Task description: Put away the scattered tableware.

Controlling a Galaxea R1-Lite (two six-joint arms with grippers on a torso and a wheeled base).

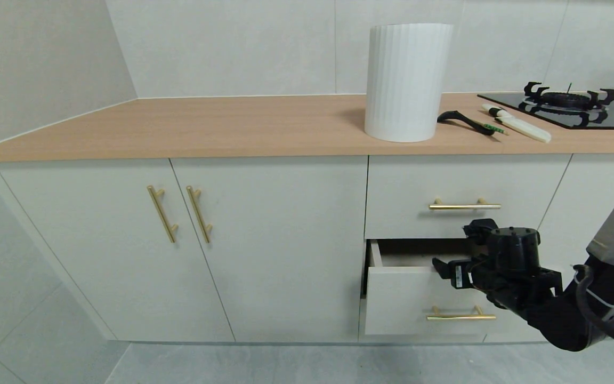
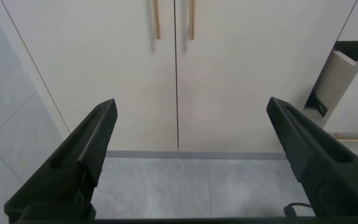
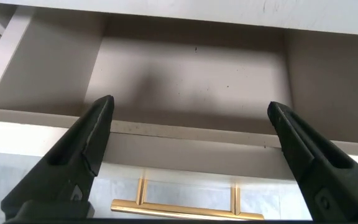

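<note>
Left of the drawer: the drawer [image 1: 408,304], second down and pulled open, is the landmark; a pair of cabinet doors [image 1: 179,240] with gold handles stands shut to its left.
Left pincer: the left pincer [image 2: 191,155] hangs low in front of those doors, jaws wide apart and holding nothing, well to the left of the drawer.
Above the drawer, left end: a tall white canister [image 1: 405,82] stands upright on the wooden counter [image 1: 232,128].
Above the drawer, right end: the tableware lies on the counter just right of the canister. It is a black-handled utensil [image 1: 467,121] and, beside it, what looks like a white knife [image 1: 517,126].
Long axis: both pieces run from back-left to front-right, roughly parallel and close together.
At the drawer: the right pincer [image 1: 448,272] hovers over the front edge, jaws spread and empty; the inside looks bare.
Key relation: the tableware sits above the right pincer and a little to its right, up on the counter, with the shut upper drawer [image 1: 464,206] between them.
Nearer arm: the right one, by a clear margin.
Next move, as a guess: lift the right arm to the counter and turn the jaws across a handle.
Right of the drawer: a black stove [image 1: 568,106] lies just beyond the knife.
</note>
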